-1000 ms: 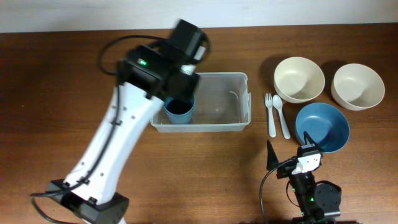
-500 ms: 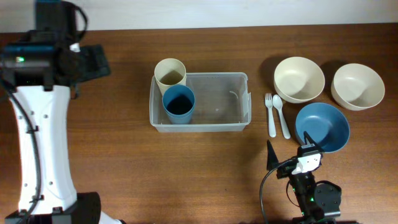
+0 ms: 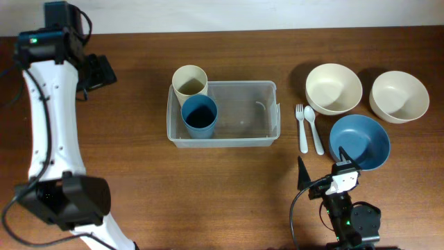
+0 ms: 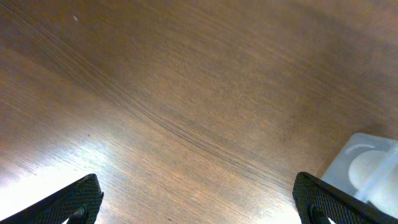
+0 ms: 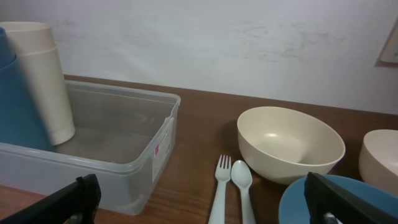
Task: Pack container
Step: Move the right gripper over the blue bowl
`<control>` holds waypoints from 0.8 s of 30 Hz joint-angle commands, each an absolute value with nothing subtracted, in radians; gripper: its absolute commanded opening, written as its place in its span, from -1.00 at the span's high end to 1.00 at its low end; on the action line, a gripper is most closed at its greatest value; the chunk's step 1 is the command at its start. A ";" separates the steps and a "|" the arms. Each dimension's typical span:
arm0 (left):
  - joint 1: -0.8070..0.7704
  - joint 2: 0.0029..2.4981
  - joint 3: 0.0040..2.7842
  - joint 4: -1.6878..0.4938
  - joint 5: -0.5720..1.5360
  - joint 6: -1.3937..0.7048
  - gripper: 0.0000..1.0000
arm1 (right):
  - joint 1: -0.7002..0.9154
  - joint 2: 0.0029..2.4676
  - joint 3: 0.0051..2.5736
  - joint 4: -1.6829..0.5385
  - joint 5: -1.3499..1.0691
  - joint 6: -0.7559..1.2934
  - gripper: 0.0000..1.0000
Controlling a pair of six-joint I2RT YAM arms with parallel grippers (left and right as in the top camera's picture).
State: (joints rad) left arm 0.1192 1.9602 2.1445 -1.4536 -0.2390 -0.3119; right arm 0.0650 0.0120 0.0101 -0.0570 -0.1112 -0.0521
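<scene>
- Overhead, the left arm (image 3: 43,118), white-shelled with black joints, stretches from its base at the near left edge up to the far left of the wooden table (image 3: 139,180), well apart from the container.
- Its left gripper (image 4: 198,204) hangs over bare, fine-grained brown wood. The fingers are spread wide with nothing between them, and the black, dimpled fingertips (image 4: 74,200) sit in the lower corners of the wrist view.
- The right arm (image 3: 343,208) is folded low at the near right edge. The right gripper (image 5: 211,202) faces the cutlery and bowls, its jaws wide apart and empty.
- The container (image 3: 272,111) stands mid-table. It is clear plastic and rectangular, with rounded corners and a raised rim.
- A cream cup (image 3: 189,81) and a blue cup (image 3: 200,116) stand upright side by side at the container's left end; the rest of its floor is bare.
- A white plastic fork (image 3: 300,128) and spoon (image 3: 313,128) lie side by side just right of the container.
- Two smooth, round cream bowls (image 3: 334,88) (image 3: 399,96) sit at the far right, and a blue bowl (image 3: 359,142) sits just in front of them.
</scene>
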 commanded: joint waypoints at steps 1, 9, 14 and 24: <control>0.123 2.000 2.141 -1.451 -0.232 -0.329 -0.99 | 0.059 0.004 0.006 -0.026 -0.079 -0.052 -0.97; 0.123 2.030 2.141 -1.451 -0.232 -0.329 -0.99 | 0.059 0.004 0.006 -0.023 -0.071 -0.050 -0.97; 0.123 2.030 2.141 -1.451 -0.232 -0.329 -1.00 | 0.059 0.004 0.021 0.034 -0.190 0.042 -0.98; 0.123 2.030 2.141 -1.451 -0.232 -0.329 -1.00 | 0.057 0.182 0.583 -0.415 -0.178 0.002 -0.98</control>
